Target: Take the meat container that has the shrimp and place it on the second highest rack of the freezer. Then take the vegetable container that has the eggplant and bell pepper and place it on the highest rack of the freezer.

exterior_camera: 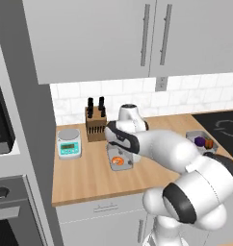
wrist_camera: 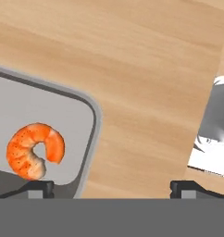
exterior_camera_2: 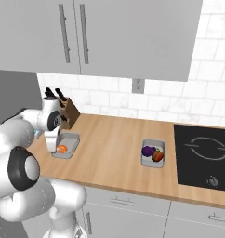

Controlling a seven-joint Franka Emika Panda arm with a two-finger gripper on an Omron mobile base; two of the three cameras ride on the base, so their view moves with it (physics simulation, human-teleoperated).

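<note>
The meat container point(exterior_camera: 122, 166) point(exterior_camera_2: 71, 139) point(wrist_camera: 92, 121) is a grey tray on the wooden counter, with the orange shrimp point(exterior_camera: 118, 160) point(exterior_camera_2: 62, 149) point(wrist_camera: 35, 150) inside it. My gripper point(exterior_camera: 119, 153) point(exterior_camera_2: 52, 142) point(wrist_camera: 113, 189) hangs open just above it. One fingertip point(wrist_camera: 40, 187) is inside the tray by the shrimp and the other is over bare wood, so the jaws straddle the tray's wall. The vegetable container point(exterior_camera: 194, 135) point(exterior_camera_2: 147, 161) sits farther right, holding the eggplant point(exterior_camera: 199, 141) point(exterior_camera_2: 148, 150) and the bell pepper point(exterior_camera: 209, 143) point(exterior_camera_2: 157, 155). The freezer is out of view.
A knife block point(exterior_camera: 95, 124) point(exterior_camera_2: 69, 114) stands against the back wall behind the meat tray. A kitchen scale point(exterior_camera: 69, 143) sits to its left. A black cooktop point(exterior_camera: 224, 126) point(exterior_camera_2: 205, 153) ends the counter on the right, and a wall oven point(exterior_camera: 3, 202) is on the left. Cabinets hang overhead.
</note>
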